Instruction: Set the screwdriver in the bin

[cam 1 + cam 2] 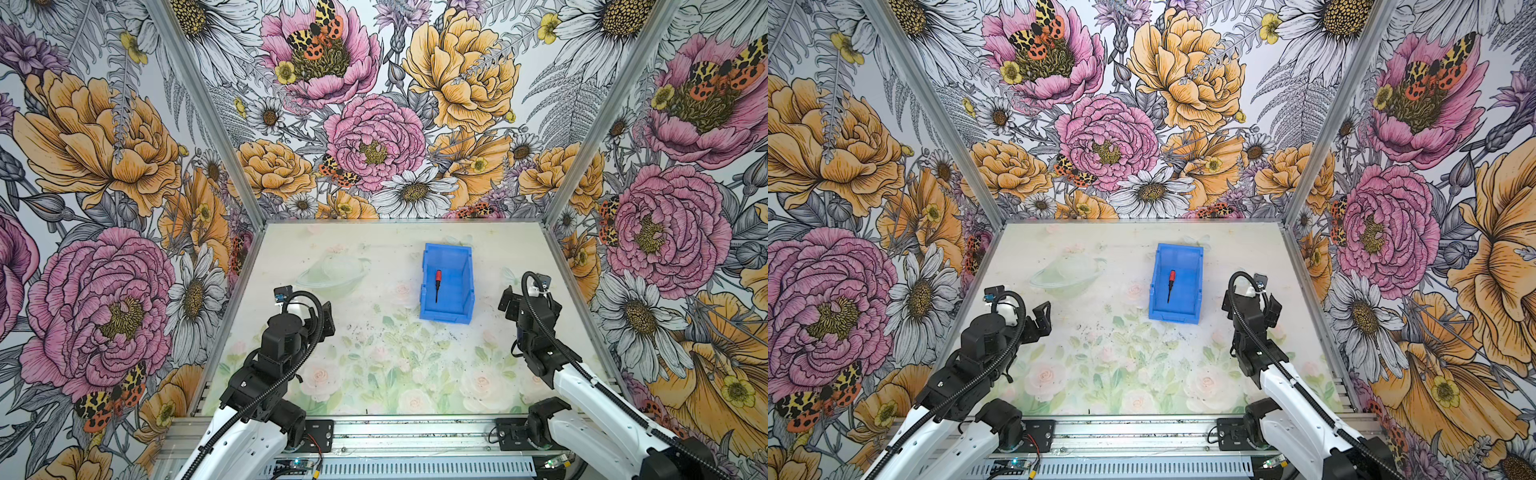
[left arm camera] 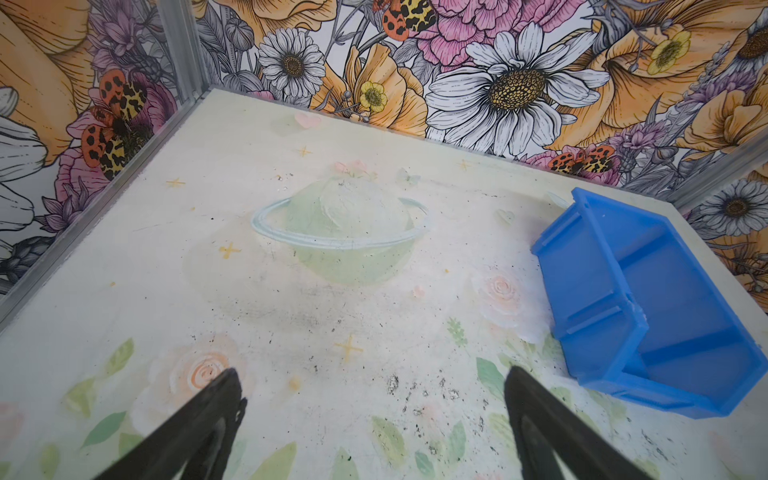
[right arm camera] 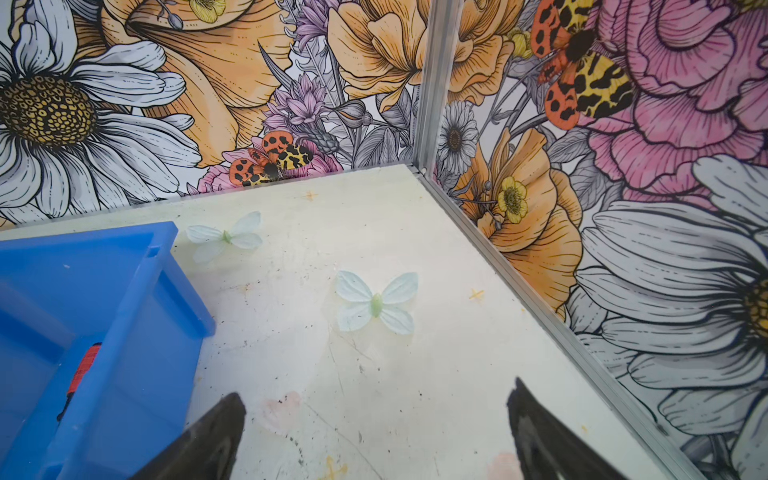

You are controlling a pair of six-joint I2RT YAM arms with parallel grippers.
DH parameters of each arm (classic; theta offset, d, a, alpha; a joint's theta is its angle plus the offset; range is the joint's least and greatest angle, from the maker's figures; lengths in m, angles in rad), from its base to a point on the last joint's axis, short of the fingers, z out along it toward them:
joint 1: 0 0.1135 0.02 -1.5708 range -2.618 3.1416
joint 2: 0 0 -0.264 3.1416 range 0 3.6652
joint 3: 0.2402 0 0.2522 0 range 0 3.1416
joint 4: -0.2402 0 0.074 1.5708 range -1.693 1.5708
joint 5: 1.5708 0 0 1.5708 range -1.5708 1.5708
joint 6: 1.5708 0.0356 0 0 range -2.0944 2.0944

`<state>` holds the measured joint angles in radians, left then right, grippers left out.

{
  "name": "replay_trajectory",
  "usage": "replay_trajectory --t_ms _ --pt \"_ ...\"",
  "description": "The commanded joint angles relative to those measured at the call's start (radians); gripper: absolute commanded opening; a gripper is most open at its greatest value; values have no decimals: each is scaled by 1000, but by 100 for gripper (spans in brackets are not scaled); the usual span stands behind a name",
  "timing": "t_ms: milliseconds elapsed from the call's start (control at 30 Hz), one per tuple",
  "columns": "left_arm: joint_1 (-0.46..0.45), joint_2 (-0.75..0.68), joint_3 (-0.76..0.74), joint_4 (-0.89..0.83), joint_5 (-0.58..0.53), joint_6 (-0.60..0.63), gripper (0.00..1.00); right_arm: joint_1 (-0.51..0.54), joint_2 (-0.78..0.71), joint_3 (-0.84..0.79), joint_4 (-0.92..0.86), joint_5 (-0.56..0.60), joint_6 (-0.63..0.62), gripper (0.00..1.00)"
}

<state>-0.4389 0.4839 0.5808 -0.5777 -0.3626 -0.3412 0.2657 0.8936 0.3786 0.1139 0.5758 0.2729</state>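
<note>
The blue bin (image 1: 445,316) (image 1: 1175,316) stands right of the table's middle in both top views, its low edge toward the arms. Inside it, on the floor near the left wall, lies the small screwdriver (image 1: 437,284) (image 1: 1170,284), red handle away from the arms. My left gripper (image 1: 328,318) (image 2: 372,370) hovers open and empty to the left of the bin (image 2: 665,311). My right gripper (image 1: 530,305) (image 3: 376,390) hangs open and empty just right of the bin (image 3: 137,332). In the right wrist view the screwdriver (image 3: 83,370) shows partly over the bin's wall.
Floral walls close the table in at the back and both sides, with metal corner posts (image 3: 432,83). An aluminium rail (image 1: 415,432) carries both arm bases along the front edge. The table top bears only printed pictures and dark specks.
</note>
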Motion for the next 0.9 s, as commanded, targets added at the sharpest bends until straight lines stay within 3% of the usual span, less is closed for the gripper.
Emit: replay_trajectory --t_ms 0,267,533,667,867 --pt "15 5 -22 54 -22 66 99 -20 54 14 136 -75 -72 99" --pt "19 -20 -92 119 -131 102 98 -57 164 13 250 -108 -125 99" --pt "37 -24 -175 307 -138 285 99 -116 212 -27 319 -187 -132 100" --pt "100 8 -228 439 -72 336 99 -134 246 -40 354 -205 -127 100" --pt "237 137 -284 628 46 316 99 -169 323 -25 402 -246 -149 99"
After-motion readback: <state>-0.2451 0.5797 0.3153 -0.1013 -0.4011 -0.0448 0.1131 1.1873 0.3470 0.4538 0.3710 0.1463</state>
